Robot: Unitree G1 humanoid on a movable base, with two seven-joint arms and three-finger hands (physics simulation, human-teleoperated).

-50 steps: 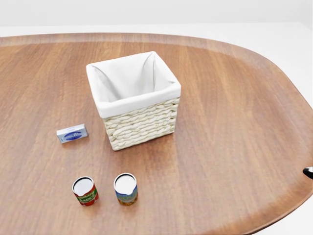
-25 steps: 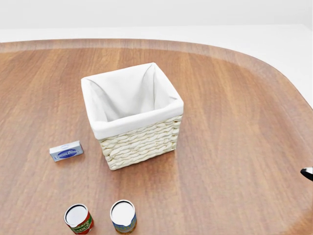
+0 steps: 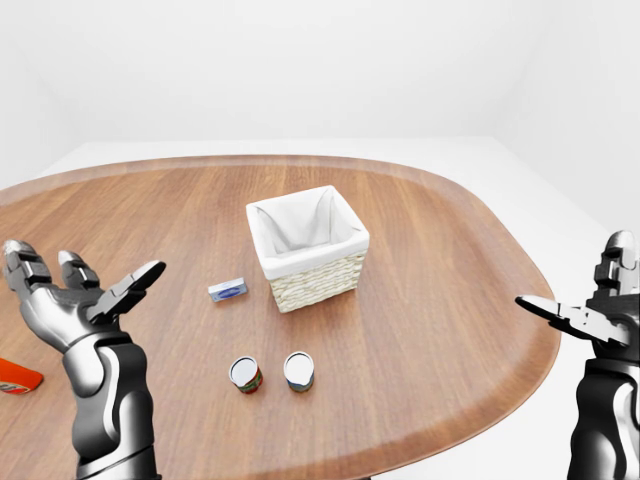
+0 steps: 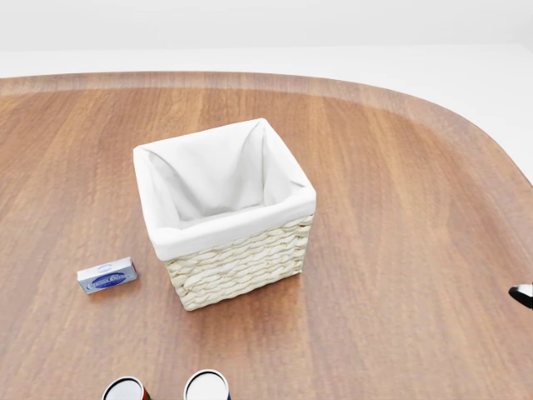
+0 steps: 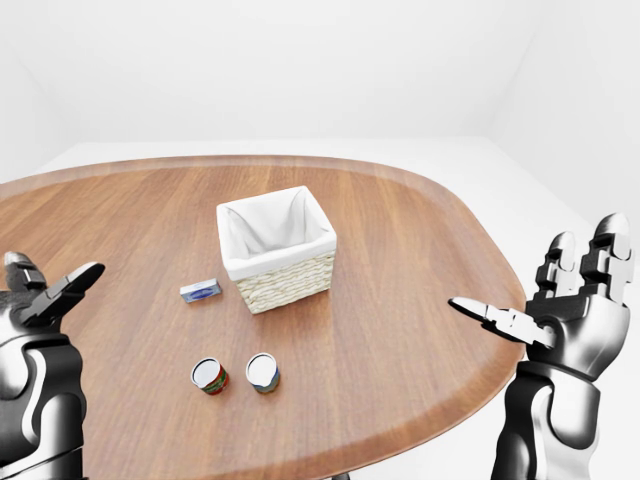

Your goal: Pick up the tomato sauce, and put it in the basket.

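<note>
The tomato sauce can, with a red and green label and a white top, stands upright on the wooden table. Only its top shows at the bottom edge of the head view. The wicker basket with a white cloth liner stands upright above and right of the can, with nothing inside. My left hand is raised at the left of the left-eye view, fingers spread, holding nothing. At the right of the right-eye view, my right hand hovers off the table's edge, open too. Both are far from the can.
A second can with a blue and yellow label stands just right of the tomato sauce. A small blue box lies left of the basket. A red-orange object is cut off at the left edge.
The whole head view has shifted: the basket, box and cans slid down the picture and look larger, so the camera moved. The things themselves have not moved on the table.
</note>
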